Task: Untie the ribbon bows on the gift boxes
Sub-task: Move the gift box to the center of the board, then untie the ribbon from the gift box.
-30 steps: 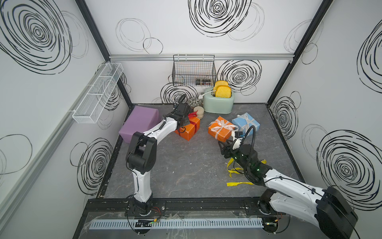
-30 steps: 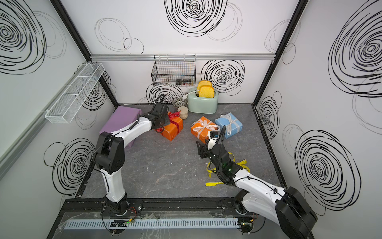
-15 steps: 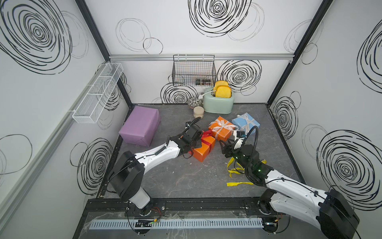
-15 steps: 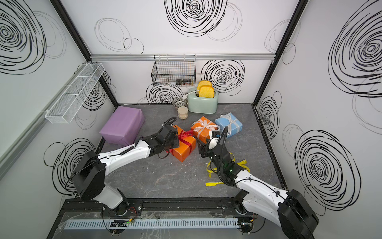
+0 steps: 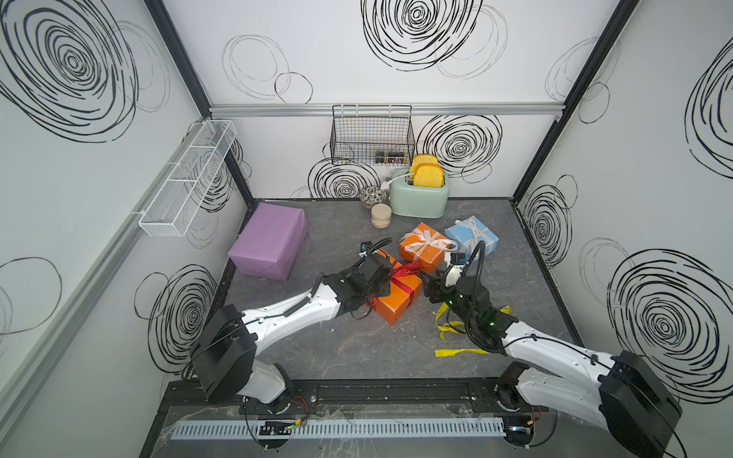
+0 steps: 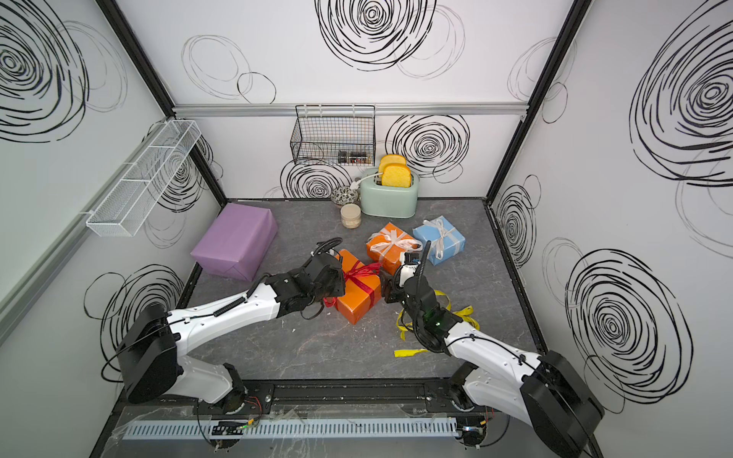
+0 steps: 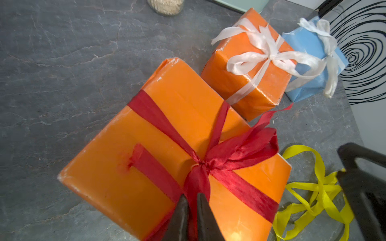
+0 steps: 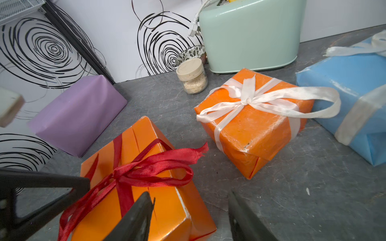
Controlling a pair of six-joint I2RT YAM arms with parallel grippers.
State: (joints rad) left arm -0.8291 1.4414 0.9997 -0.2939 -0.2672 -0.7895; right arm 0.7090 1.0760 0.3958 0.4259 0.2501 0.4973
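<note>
One orange box now farther forward.

The left end effector, pinching the red ribbon, is pulling the larger orange box away from the lilac box toward the middle of the bench. The box is arriving just beside the right end effector. The left arm is folding and drawing back toward its base.
</note>
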